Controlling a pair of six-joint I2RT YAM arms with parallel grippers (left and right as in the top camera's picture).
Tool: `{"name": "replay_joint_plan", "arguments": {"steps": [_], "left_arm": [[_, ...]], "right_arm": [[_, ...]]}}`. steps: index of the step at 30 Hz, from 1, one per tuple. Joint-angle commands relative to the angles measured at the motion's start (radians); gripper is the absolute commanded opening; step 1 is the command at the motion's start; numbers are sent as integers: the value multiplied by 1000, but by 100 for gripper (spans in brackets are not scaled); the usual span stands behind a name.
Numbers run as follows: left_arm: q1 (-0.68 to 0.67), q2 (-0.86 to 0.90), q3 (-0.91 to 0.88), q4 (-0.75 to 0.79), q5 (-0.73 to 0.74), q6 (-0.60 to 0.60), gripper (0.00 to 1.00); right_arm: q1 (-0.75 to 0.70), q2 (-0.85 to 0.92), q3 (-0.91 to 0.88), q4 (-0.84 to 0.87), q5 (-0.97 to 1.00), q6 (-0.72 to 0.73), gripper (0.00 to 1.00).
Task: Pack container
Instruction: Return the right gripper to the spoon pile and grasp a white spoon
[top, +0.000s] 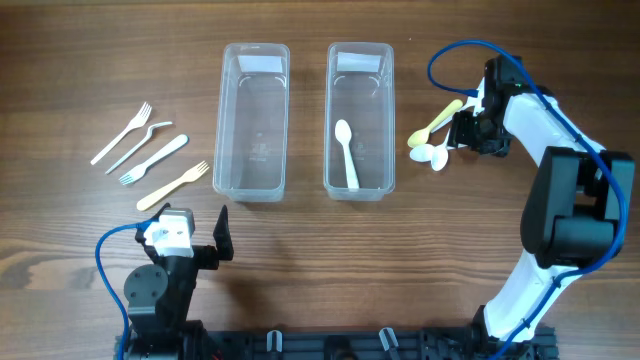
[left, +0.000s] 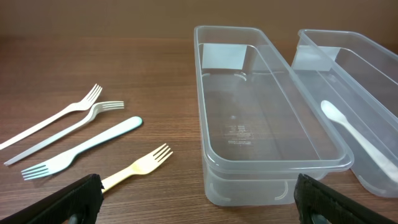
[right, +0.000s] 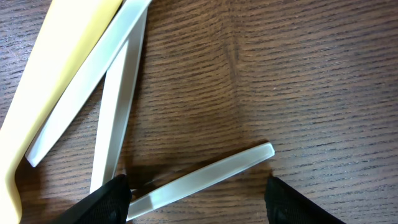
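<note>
Standing side by side on the table (top: 300, 250), two clear boxes wait: the left box (top: 254, 120) sits ahead of the left gripper (top: 190, 245), slightly to its right, and the right box (top: 360, 120) stands beyond that one, holding a white spoon (top: 346, 150). Loose spoons (top: 432, 145) lie between this box and the right gripper (top: 462, 130), which is low over their handles. In its wrist view the fingers (right: 115, 196) are spread, and a translucent handle (right: 205, 174) lies across the gap; whether it touches either finger I cannot tell. A yellow handle (right: 56, 74) runs ahead, to the left. The left gripper is also spread wide, pinching nothing. Four forks (top: 150, 155) lie ahead and left of it, the yellow fork (left: 138, 165) nearest
</note>
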Motion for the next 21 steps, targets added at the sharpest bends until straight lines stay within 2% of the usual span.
{"name": "replay_joint_plan", "arguments": {"steps": [1, 5, 21], "left_arm": [[-4, -7, -5, 4, 16, 19, 100], [-4, -7, -5, 4, 16, 19, 100], [-4, -7, -5, 4, 16, 19, 100]], "right_arm": [[6, 38, 0, -1, -20, 19, 69], [6, 19, 5, -29, 50, 60, 68], [5, -43, 7, -21, 52, 254, 68]]}}
